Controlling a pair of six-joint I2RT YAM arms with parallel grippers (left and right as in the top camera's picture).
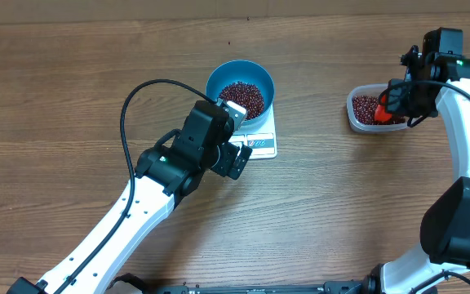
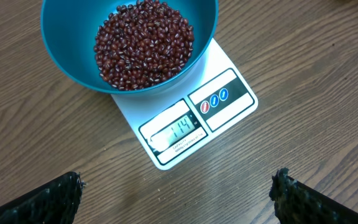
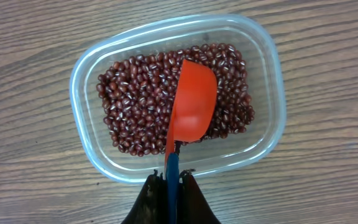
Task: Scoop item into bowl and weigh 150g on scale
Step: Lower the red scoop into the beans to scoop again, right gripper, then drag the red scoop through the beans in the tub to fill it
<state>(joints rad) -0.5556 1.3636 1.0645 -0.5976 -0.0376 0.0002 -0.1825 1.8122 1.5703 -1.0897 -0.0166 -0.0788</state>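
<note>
Overhead, left arm (image 1: 192, 145) hides part of the scale (image 1: 266, 142).

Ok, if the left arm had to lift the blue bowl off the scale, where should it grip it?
Probably the rim of the blue bowl, on the side facing the open left gripper, coming down from above with one finger inside and one outside. The wall stands bare above the beans there, and the smooth round outside offers no handle.

Lane: bare table (image 1: 317, 188) between scale (image 1: 266, 131) and clear tub (image 1: 352, 110), yours to pass. Obstacle: left gripper (image 2: 176, 202) beside the scale's display edge.
</note>
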